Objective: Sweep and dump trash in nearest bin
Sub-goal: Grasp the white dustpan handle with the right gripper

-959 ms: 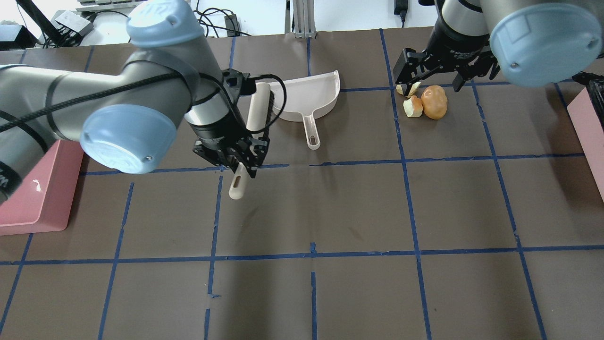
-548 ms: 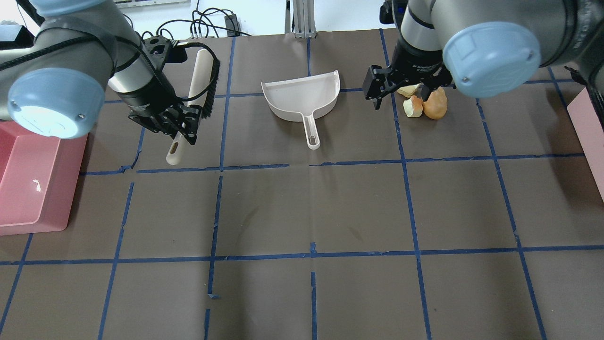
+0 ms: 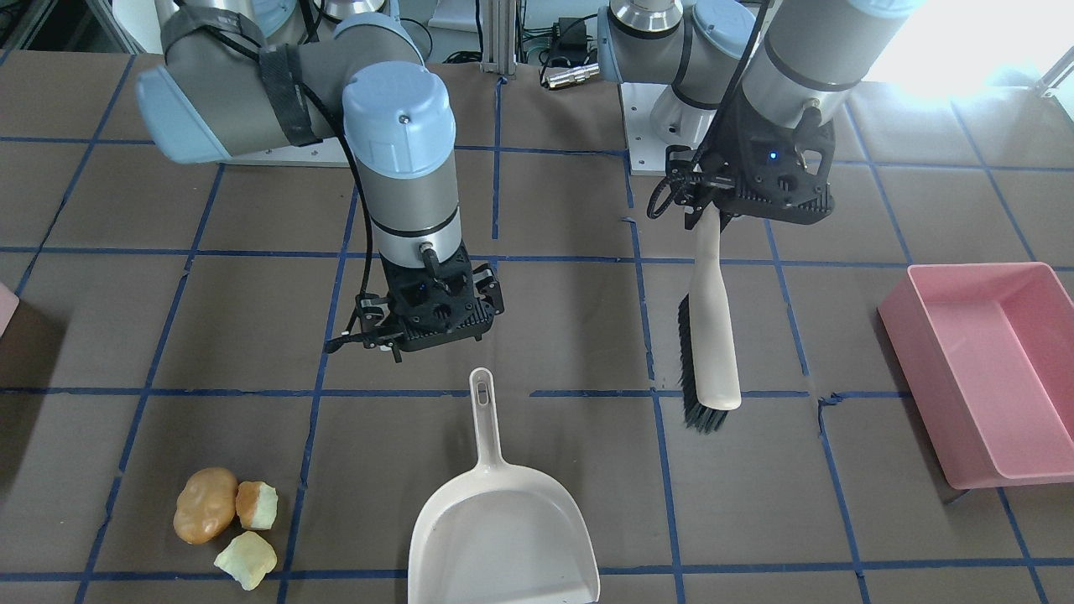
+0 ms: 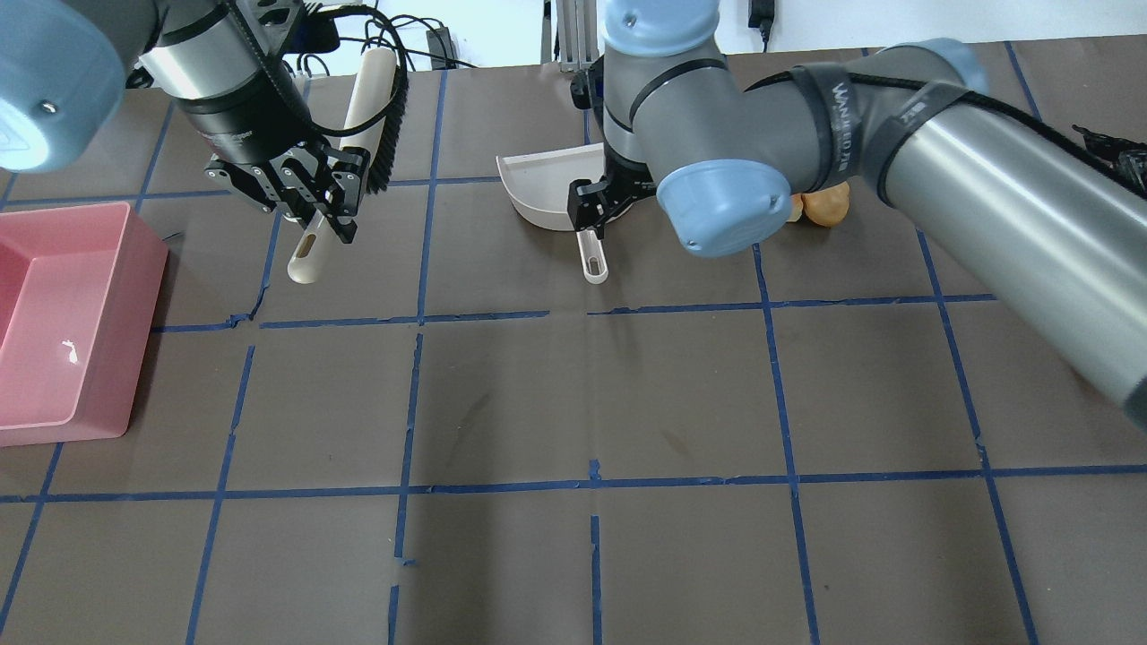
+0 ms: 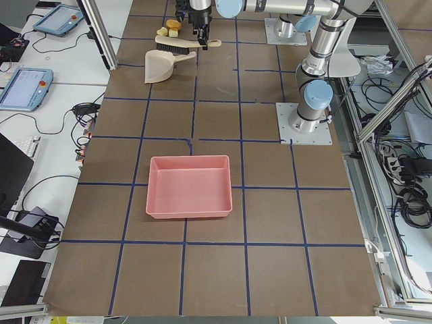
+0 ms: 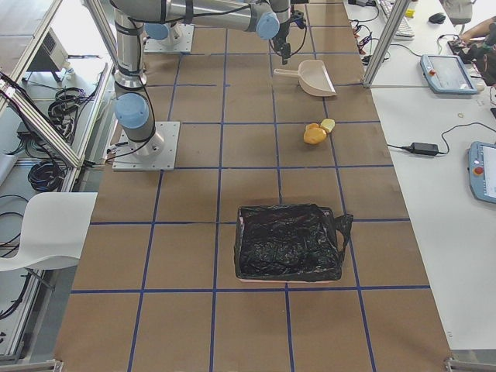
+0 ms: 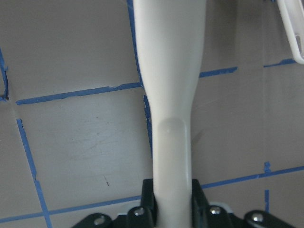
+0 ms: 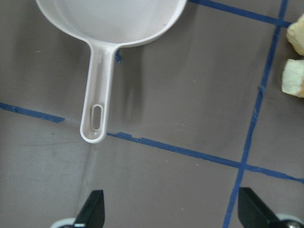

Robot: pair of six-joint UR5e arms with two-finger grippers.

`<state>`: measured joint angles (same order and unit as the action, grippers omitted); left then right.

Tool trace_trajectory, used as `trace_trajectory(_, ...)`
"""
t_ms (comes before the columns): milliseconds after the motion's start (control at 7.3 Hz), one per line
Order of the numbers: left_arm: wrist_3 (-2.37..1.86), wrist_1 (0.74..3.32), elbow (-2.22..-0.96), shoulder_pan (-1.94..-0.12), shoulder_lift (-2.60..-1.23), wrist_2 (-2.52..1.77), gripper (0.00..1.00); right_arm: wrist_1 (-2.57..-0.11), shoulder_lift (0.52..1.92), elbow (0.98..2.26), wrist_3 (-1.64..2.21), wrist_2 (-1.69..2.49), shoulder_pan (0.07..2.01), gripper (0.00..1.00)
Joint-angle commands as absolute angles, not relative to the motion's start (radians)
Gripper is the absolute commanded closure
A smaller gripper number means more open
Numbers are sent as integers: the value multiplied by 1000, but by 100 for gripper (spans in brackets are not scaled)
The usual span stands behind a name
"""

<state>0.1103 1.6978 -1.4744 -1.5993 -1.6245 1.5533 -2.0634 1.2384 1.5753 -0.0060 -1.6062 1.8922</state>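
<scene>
While your right gripper [image 3: 436, 323] hangs wide open and empty over the table, the dustpan [image 3: 503, 537] handle [image 3: 481, 415] lies just ahead of it. Its long axis runs straight away from the jaws, so they would close across its width. In the wrist view the handle sits off-centre, nearer one finger, and I judge a small sideways shift is needed before you descend.

This arm is the nearer one to the trash: a smooth tan potato-shaped lump [image 3: 205, 503] and two pale, crusted chunks [image 3: 256, 505] [image 3: 246, 559], clustered beside the pan's rounded scoop.

Your left gripper [image 3: 759, 201] is clamped on the brush [image 3: 713, 335], whose cream handle is glossy plastic with dark bristles hanging below.

The pink bin with the black bag stands beyond the trash.
</scene>
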Motion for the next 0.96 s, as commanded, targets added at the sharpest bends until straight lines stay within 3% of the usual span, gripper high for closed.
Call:
trace_trajectory(0,103,1758,-1454,-1617,-1618,1608,100,-2161,1195,1606,-3,-1609,1902,0)
trace_trajectory(411,89,1850,-1456,-1617,-1611,1571,100,-2319,1128,1652,142,-1594,1928,0)
trace_trajectory(822,94,1853,-1456,-1615,-1609,1578,100,-2328,1097,1663,185,-1582,1921,1)
